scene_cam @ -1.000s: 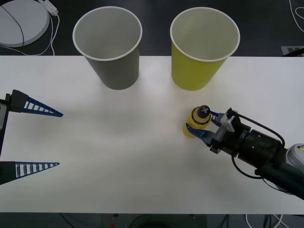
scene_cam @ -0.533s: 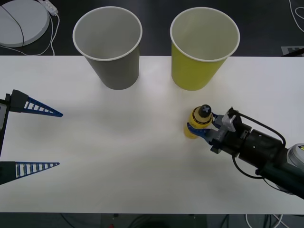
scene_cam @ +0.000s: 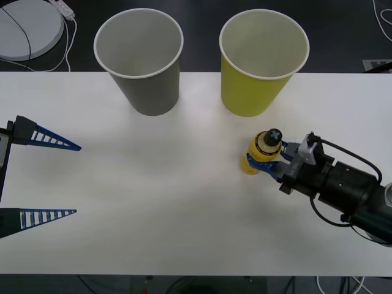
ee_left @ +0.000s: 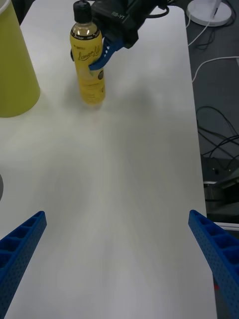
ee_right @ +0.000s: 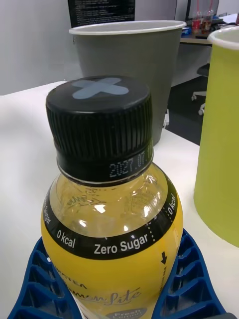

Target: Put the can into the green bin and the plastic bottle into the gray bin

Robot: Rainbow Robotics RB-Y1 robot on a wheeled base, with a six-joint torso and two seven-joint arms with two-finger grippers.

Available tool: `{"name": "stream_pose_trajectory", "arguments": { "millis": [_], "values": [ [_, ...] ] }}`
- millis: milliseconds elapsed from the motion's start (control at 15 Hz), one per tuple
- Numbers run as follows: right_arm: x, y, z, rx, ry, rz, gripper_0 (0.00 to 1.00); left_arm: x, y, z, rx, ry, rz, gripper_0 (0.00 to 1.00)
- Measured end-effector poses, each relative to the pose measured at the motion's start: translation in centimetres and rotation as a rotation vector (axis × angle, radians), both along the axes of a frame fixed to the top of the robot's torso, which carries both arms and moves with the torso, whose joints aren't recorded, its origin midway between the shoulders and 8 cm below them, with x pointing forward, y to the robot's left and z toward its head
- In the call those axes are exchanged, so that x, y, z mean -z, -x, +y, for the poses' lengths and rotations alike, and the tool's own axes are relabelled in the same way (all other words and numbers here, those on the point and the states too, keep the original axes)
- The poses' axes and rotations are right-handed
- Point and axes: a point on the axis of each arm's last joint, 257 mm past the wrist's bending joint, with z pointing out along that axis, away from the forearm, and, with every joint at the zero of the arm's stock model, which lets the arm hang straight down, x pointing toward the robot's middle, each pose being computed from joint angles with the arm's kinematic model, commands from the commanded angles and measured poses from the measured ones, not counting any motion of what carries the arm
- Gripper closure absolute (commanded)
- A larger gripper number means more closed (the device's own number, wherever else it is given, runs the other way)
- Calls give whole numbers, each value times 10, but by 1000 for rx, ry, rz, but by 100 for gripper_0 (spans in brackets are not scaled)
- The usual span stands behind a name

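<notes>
The plastic bottle (scene_cam: pixel 261 152), yellow with a black cap, is held upright just above the white table (scene_cam: pixel 159 184) in front of the green bin (scene_cam: pixel 254 93). My right gripper (scene_cam: pixel 266 160) is shut on the bottle's body from the right side. In the right wrist view the bottle (ee_right: pixel 112 224) sits between the blue fingers (ee_right: pixel 186 279), with the gray bin (ee_right: pixel 129 65) and the green bin (ee_right: pixel 219 149) behind it. The gray bin (scene_cam: pixel 150 92) stands at the back left. My left gripper (scene_cam: pixel 61 179) hangs open at the table's left edge. The can is out of view.
A round white device (scene_cam: pixel 27 27) with a cable lies on the floor beyond the table's back left corner. In the left wrist view, cables (ee_left: pixel 219 149) run along the floor beside the table edge. Bare table lies between the two arms.
My right gripper has drawn slightly to the right with the bottle held in it. The bins and the left arm have not moved.
</notes>
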Motion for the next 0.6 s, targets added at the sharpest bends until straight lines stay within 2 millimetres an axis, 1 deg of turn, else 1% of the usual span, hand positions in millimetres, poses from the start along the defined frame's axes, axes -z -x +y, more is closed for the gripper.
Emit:
{"name": "stream_pose_trajectory", "arguments": {
  "millis": [333,600],
  "values": [
    [-26,11,-7,-23,-30,5,100,0,0,0,0,0,0,0],
    [-46,24,-17,-37,-41,23,100,0,0,0,0,0,0,0]
  ]
}}
